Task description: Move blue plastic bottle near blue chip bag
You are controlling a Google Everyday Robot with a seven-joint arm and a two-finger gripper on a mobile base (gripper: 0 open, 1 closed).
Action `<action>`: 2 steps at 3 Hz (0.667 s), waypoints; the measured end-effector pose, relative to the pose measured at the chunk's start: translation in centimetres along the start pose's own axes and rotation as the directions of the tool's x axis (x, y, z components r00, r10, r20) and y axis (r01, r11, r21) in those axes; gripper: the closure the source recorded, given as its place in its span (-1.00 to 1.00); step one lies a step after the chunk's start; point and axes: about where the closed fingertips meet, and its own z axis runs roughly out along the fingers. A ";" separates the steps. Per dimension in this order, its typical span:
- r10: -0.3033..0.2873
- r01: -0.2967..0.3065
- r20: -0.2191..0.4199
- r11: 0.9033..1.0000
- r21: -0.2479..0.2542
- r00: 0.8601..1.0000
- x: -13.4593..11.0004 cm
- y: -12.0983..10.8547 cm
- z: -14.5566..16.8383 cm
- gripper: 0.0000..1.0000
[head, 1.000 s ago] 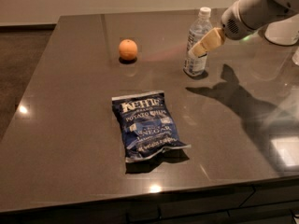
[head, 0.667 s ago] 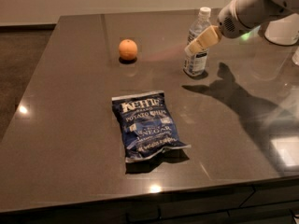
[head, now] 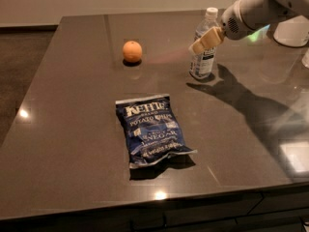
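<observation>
Since the earlier frame: slight leftward shift of the gripper (head: 206, 39) against the blue plastic bottle (head: 202, 64); no visible change in position for the bottle, the blue chip bag (head: 152, 129) or the orange (head: 132, 51). Gripper: located at the rear right of the table (head: 72, 105), at the end of the white arm (head: 260, 8) reaching in from the upper right corner. Cream-coloured tip overlapping the upper body of the bottle, just below the neck, on the side facing the camera. Jaw state: mostly open; cannot tell from this view whether closing; bottle not yet held. Blue plastic bottle: upright on the table, white cap on top, blue-and-white label around the lower body, base on the dark surface. Blue chip bag: flat on the table, nearer the front edge, forward and left of the bottle and well apart from it; white "Kettle" lettering facing up, long axis roughly front to back with a slight tilt, pale crimped ends at rear and front. Orange: at the rear, left of the bottle, apart from it and behind the bag. Dark shadow (head: 246, 105) of the arm: cast across the table right of the bottle, running toward the front right. Further white object (head: 292, 33): partly visible at the right edge, beyond the arm. Table surface: dark and glossy, with bright light reflections near the front edge and the left side.
</observation>
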 end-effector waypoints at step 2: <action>-0.018 0.018 0.019 0.999 -0.042 1.000 0.0 0.9 -0.6 0.28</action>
